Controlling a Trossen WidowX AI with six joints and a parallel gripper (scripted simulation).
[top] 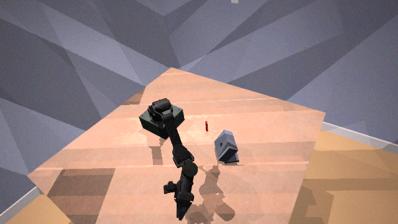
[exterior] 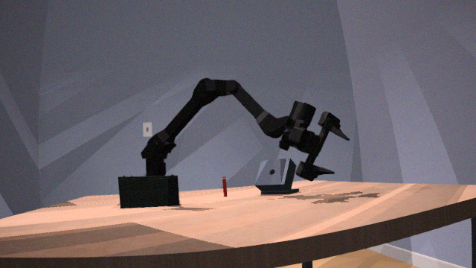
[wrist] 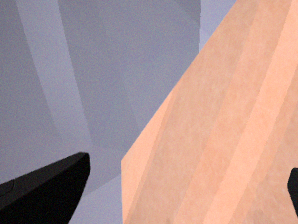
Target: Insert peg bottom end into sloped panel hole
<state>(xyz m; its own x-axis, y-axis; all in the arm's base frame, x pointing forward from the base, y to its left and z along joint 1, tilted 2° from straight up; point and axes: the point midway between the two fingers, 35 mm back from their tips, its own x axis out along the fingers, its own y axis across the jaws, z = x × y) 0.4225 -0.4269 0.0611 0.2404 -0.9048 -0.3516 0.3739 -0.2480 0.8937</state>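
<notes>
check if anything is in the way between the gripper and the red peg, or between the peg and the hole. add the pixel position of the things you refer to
Nothing visible stands between the red peg (top: 206, 126) (exterior: 224, 187) and the hole (top: 221, 144) (exterior: 272, 172). Nor does anything clearly block the open gripper (top: 184, 215) (exterior: 341, 155), though the sloped panel (top: 226, 138) (exterior: 265, 176) stands close to that path.

The right fingertip (wrist: 294, 192) is mostly cut off.
</notes>
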